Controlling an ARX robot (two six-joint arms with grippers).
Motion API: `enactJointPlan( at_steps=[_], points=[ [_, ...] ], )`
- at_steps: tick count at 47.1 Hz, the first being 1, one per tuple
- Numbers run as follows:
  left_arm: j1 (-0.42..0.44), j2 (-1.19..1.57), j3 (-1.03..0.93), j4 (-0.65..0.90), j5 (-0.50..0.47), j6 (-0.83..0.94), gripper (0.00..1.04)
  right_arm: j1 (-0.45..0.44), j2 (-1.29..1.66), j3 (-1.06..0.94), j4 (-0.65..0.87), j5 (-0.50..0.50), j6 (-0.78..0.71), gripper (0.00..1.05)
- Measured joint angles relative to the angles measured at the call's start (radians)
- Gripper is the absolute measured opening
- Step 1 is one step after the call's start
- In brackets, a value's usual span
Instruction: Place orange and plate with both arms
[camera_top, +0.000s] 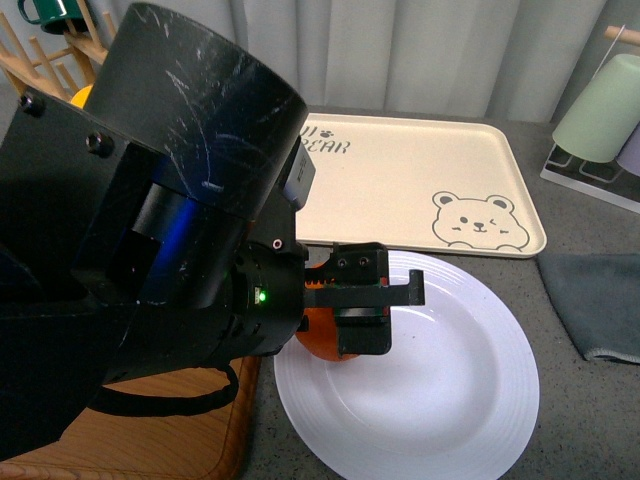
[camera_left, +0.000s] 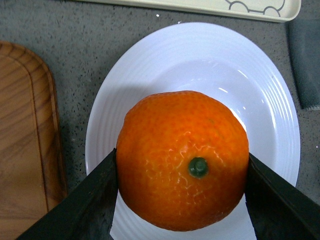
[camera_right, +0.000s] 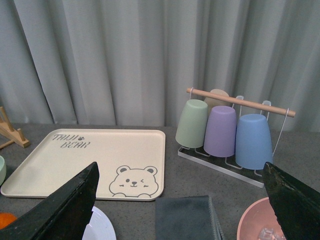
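Note:
My left gripper (camera_top: 355, 315) is shut on the orange (camera_top: 320, 335), holding it over the left part of the white ridged plate (camera_top: 470, 400). In the left wrist view the orange (camera_left: 182, 160) fills the gap between the two black fingers (camera_left: 80, 210), its green stem dot facing the camera, with the plate (camera_left: 200, 65) beneath. The left arm's black body blocks the left half of the front view. My right gripper (camera_right: 182, 210) is open and empty, held above the table; a sliver of the plate (camera_right: 102, 227) and of the orange (camera_right: 6, 220) shows by its finger.
The beige bear tray (camera_top: 420, 170) lies behind the plate. A wooden board (camera_top: 190, 420) lies left of the plate. A grey cloth (camera_top: 595, 305) lies right. A cup rack (camera_right: 225, 130) stands far right, a pink bowl (camera_right: 257, 222) near it. A wooden rack with a green mug (camera_top: 50, 15) stands far left.

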Motion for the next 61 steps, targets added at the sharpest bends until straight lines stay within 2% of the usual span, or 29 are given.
enactJointPlan(
  at_steps=[11, 33, 45, 53, 61],
  points=[
    [-0.011, 0.032, 0.001, 0.003, 0.03, -0.07, 0.64, 0.0, 0.0, 0.0, 0.0, 0.0, 0.0, 0.96],
    [-0.029, 0.048, 0.002, 0.008, 0.026, -0.083, 0.65, 0.0, 0.0, 0.0, 0.0, 0.0, 0.0, 0.96],
    [-0.024, 0.047, 0.004, 0.014, 0.025, -0.092, 1.0, 0.0, 0.0, 0.0, 0.0, 0.0, 0.0, 0.96],
    [-0.003, 0.005, 0.004, 0.014, 0.024, -0.104, 0.98, 0.0, 0.0, 0.0, 0.0, 0.0, 0.0, 0.96],
    [0.064, -0.112, -0.015, 0.002, -0.002, -0.094, 0.98, 0.0, 0.0, 0.0, 0.0, 0.0, 0.0, 0.96]
  ],
)
